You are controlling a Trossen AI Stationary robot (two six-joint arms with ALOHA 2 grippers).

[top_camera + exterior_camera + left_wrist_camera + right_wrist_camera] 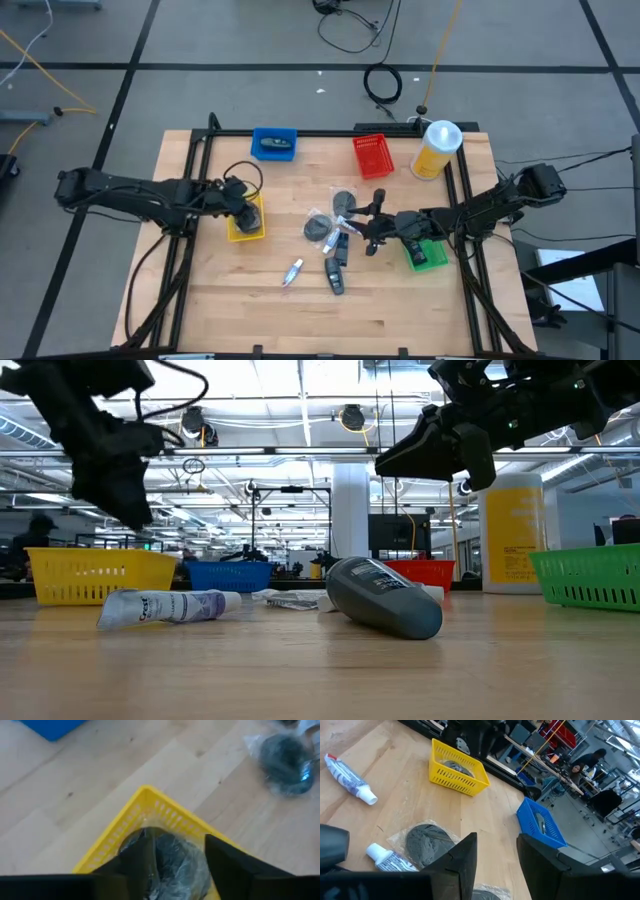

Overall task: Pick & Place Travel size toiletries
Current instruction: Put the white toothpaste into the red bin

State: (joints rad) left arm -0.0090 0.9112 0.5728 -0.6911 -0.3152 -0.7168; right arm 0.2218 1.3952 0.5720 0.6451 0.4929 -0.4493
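The toiletries lie in a loose group mid-table. There are two wrapped grey discs (318,228) (345,200), two dark bottles (335,275) (340,246) and two white tubes (292,272). My left gripper (243,203) hangs open above the yellow bin (246,222). Another wrapped grey disc (175,862) lies inside that bin, below the gap between the fingers (145,852). My right gripper (358,225) is open and empty, raised over the right side of the group. In the right wrist view its fingers (465,857) point over a disc (427,840) and a second tube (390,861).
A blue bin (274,143) holding a dark item, a red bin (372,155) and the tall yellow canister (437,148) stand along the far edge. A green bin (427,252) sits under my right arm. Bare wood stretches along the near edge, and black frame rails run down both sides.
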